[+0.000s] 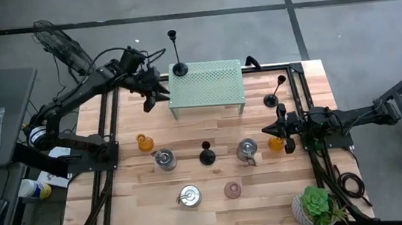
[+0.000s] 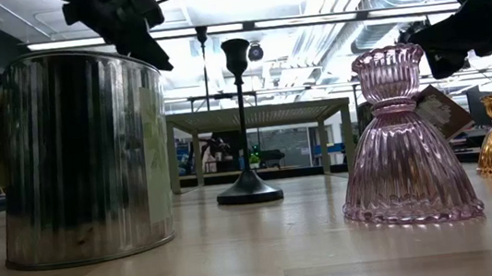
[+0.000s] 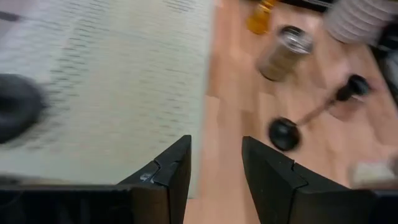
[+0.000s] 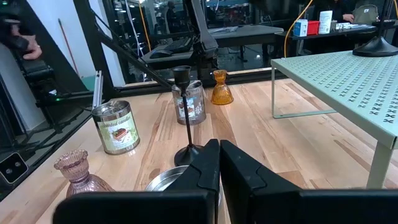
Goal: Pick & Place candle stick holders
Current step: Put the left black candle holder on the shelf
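High view: one candlestick (image 1: 178,68) upright on green perforated shelf (image 1: 209,85) corner; left tool (image 1: 152,96) just beside shelf edge, fingers apart, empty. Second candlestick (image 1: 271,100) right of shelf, third (image 1: 207,155) in front. Right tool (image 1: 267,130) closed, empty, front-right of shelf.

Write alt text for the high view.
Top-down: a black candlestick stands on a pale green perforated stand, the left claw empty beside it. Two more candlesticks stand on the wooden table; the right claw is shut.

Shelf candlestick (image 3: 17,114): blurred, cut off by the frame edge.
Tin (image 4: 166,182): mostly hidden behind the right gripper (image 4: 219,163).
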Controlling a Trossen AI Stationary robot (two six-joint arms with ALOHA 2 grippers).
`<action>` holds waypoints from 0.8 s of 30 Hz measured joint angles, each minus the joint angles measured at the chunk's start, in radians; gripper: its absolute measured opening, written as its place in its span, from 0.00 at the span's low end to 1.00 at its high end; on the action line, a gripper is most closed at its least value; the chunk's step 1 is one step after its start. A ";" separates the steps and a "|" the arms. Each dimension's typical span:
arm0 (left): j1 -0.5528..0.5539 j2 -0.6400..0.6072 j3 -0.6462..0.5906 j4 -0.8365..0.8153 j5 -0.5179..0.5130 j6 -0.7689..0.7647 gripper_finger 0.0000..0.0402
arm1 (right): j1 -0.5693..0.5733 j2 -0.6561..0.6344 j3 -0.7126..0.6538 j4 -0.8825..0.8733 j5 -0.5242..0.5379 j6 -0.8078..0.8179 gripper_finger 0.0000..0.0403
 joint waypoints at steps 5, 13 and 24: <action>-0.097 0.001 0.000 -0.023 0.036 0.096 0.35 | 0.000 0.000 0.000 0.000 0.000 0.000 0.01; -0.245 0.002 -0.040 0.020 -0.059 0.153 0.35 | 0.000 0.000 0.000 0.000 0.000 0.000 0.01; -0.329 0.002 -0.208 0.200 0.035 0.171 0.39 | 0.000 0.000 0.000 0.000 0.000 0.000 0.01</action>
